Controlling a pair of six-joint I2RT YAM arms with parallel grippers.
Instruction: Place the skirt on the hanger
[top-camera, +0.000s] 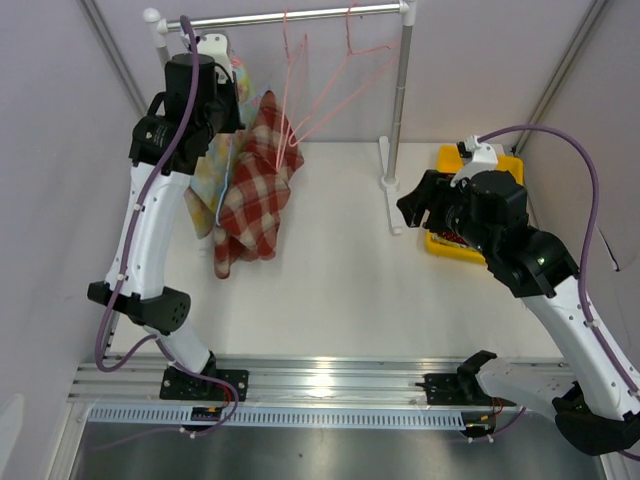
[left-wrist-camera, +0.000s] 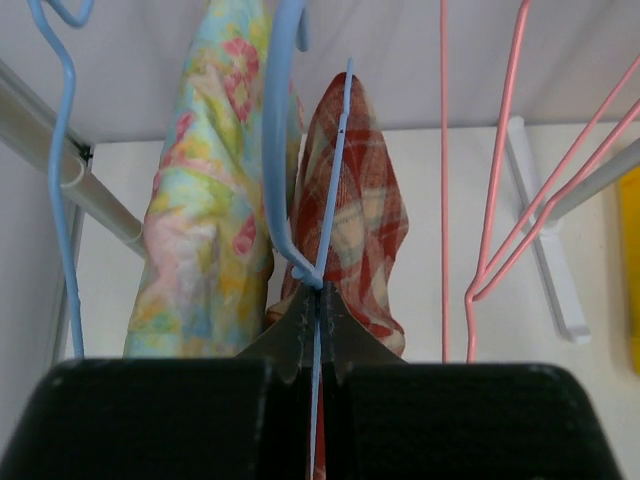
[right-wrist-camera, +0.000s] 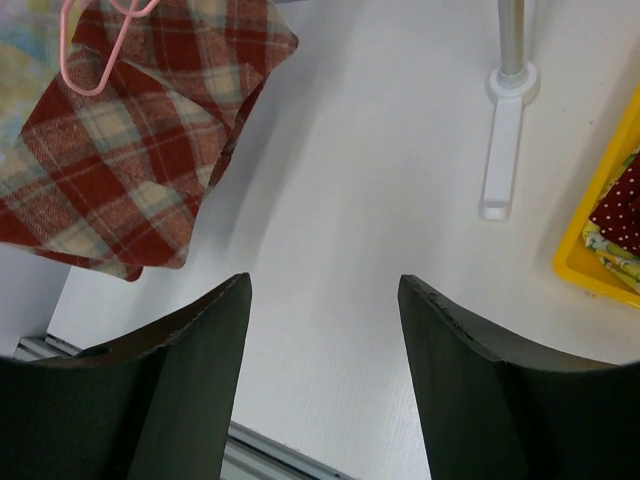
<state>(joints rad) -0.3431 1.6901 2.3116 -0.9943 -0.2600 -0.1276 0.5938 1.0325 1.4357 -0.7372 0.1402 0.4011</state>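
Observation:
A red plaid skirt (top-camera: 255, 195) hangs on a blue hanger (left-wrist-camera: 325, 200) near the left end of the clothes rail (top-camera: 290, 17). It also shows in the left wrist view (left-wrist-camera: 355, 215) and the right wrist view (right-wrist-camera: 140, 130). My left gripper (left-wrist-camera: 318, 300) is shut on the blue hanger's wire just below its hook, up by the rail (top-camera: 215, 95). My right gripper (right-wrist-camera: 322, 290) is open and empty, above the bare table right of the rail's post, facing the skirt (top-camera: 415, 205).
A floral garment (left-wrist-camera: 205, 220) hangs left of the plaid skirt. Pink empty hangers (top-camera: 320, 90) hang mid-rail. The rail's post and white foot (top-camera: 392, 180) stand at centre right. A yellow bin (top-camera: 470, 215) with folded clothes sits at the far right.

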